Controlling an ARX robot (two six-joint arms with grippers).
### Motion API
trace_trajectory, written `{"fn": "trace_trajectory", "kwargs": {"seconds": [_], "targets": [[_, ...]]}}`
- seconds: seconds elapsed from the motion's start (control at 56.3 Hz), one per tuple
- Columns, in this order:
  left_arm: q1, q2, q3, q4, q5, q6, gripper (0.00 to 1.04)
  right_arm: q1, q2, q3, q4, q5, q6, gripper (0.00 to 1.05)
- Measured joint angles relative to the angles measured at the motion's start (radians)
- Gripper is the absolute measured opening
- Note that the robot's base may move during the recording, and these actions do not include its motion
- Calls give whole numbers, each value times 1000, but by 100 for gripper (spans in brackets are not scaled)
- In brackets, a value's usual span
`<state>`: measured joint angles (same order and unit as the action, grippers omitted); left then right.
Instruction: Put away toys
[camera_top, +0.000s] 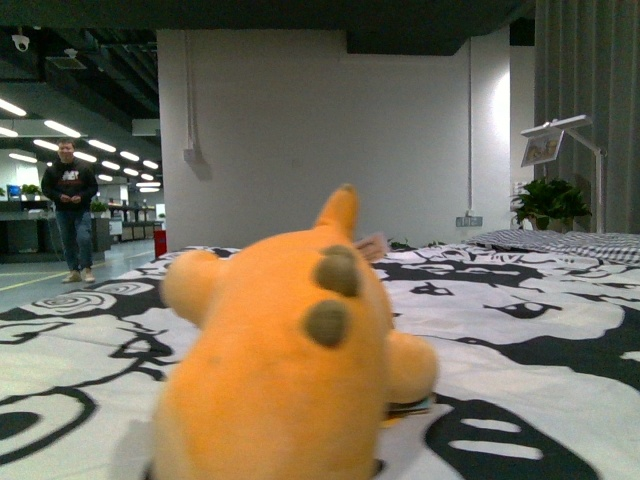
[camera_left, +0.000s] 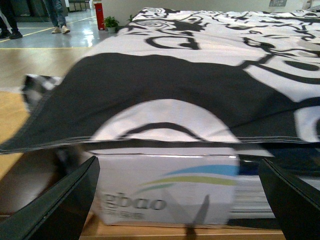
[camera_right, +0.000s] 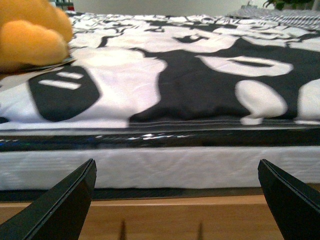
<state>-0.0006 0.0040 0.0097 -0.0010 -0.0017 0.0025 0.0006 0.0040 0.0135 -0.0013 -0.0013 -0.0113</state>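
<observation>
Both spread and empty, the left gripper (camera_left: 177, 210) and right gripper (camera_right: 177, 210) sit low before the bed's edge. The orange plush toy (camera_top: 300, 360) lies on the black-and-white bedspread (camera_top: 520, 320), up beyond the right gripper, with a white wall (camera_top: 300, 120) behind.

The plush animal (camera_top: 290, 370) is lying on the bedspread (camera_top: 520, 330), close before the front camera. Behind it to its left, off the bed, a man (camera_top: 70, 200) is standing on the floor (camera_top: 60, 280). Straight behind it a wall (camera_top: 320, 130) is rising. Behind it to its right, more bedding (camera_top: 560, 240) is lying. Beyond that, a potted plant (camera_top: 548, 203) and a lamp (camera_top: 565, 135) are standing. Below the plush animal, a mattress (camera_right: 160, 167) is lying under the bedspread — and a box (camera_left: 165, 190) is sitting beneath its overhanging edge.
</observation>
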Motion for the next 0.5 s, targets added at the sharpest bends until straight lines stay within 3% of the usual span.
{"fn": "trace_trajectory", "kwargs": {"seconds": [0.498], "targets": [[-2, 0, 0, 0, -5, 0, 99, -1, -1, 0, 0, -4, 0, 98]]}}
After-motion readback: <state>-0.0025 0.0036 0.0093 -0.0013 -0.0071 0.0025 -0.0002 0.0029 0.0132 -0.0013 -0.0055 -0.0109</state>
